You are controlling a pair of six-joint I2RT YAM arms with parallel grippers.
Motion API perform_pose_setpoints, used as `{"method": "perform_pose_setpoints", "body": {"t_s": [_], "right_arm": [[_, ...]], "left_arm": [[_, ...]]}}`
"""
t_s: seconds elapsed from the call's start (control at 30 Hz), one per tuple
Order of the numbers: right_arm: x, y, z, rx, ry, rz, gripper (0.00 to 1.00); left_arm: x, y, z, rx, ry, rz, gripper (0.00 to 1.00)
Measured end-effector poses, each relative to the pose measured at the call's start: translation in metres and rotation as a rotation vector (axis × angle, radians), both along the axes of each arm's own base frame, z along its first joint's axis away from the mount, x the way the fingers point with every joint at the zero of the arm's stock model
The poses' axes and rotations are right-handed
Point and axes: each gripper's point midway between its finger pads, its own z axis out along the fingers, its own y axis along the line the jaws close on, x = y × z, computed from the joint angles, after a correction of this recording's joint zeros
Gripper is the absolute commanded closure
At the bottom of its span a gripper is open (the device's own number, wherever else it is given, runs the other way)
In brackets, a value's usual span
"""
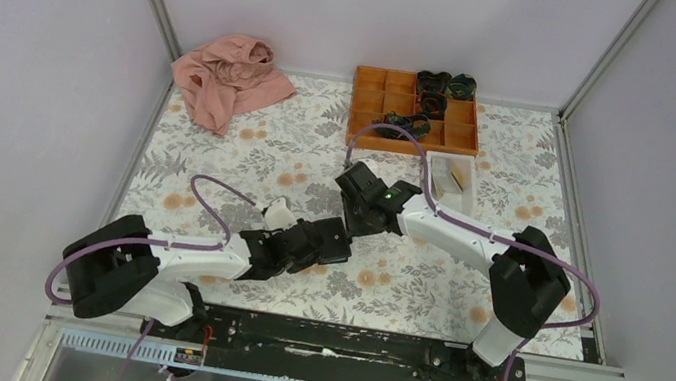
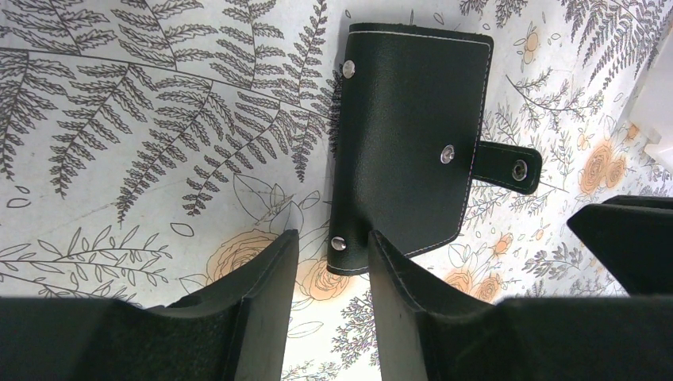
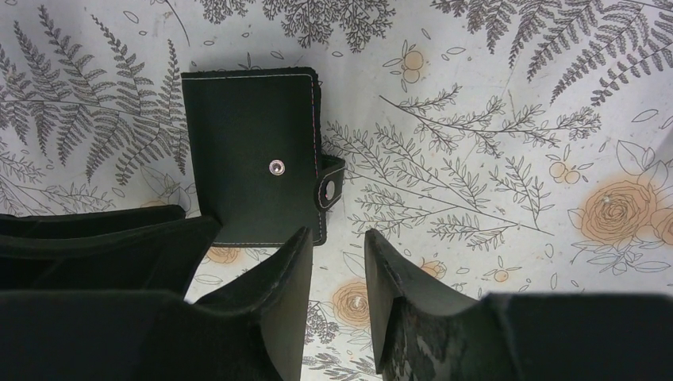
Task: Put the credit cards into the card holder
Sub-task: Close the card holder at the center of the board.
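Floral cloth with grey ferns and orange roses covers the table, which is walled in by pale panels. At the far left corner lies a crumpled pink cloth. Nearer, the left arm reaches from its base toward the middle of the table. In its wrist view the left gripper has its two dark fingers part-way apart, gripping nothing. The near corner of the card holder shows in the gap between them, and the right-hand finger overlaps the holder's near edge. Whether either finger touches it cannot be told. The holder lies flat and folded shut on the cloth at mid-table, black with pale stitching. Its strap sticks out unfastened to the right of a silver snap. From above it is partly visible between the two wrists. Just right of it, the right gripper also stands moderately open and empty, with only patterned cloth between its fingers. The holder sits to the left of that gap, and the left-hand finger covers its near right corner. Farther back and to the right, an orange compartment tray stands against the far wall with dark objects in several cells. Just in front of it is a small white tray holding the credit cards, which look tan and are well apart from the holder. The right arm runs back to its base at the near right.
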Motion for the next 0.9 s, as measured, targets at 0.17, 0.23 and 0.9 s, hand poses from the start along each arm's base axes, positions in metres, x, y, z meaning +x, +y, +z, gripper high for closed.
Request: {"method": "perform_pose_setpoints", "body": {"t_s": [0.17, 0.23, 0.9], "right_arm": [[-0.003, 0.002, -0.004, -0.008, 0.007, 0.008, 0.62], [-0.004, 0.002, -0.007, -0.014, 0.013, 0.009, 0.62], [0.000, 0.008, -0.023, -0.043, 0.037, 0.011, 0.63]], "left_arm": [[0.000, 0.000, 0.000, 0.000, 0.000, 0.000, 0.55], [0.000, 0.000, 0.000, 0.000, 0.000, 0.000, 0.55], [0.000, 0.000, 0.000, -0.002, -0.002, -0.001, 0.55]]}}
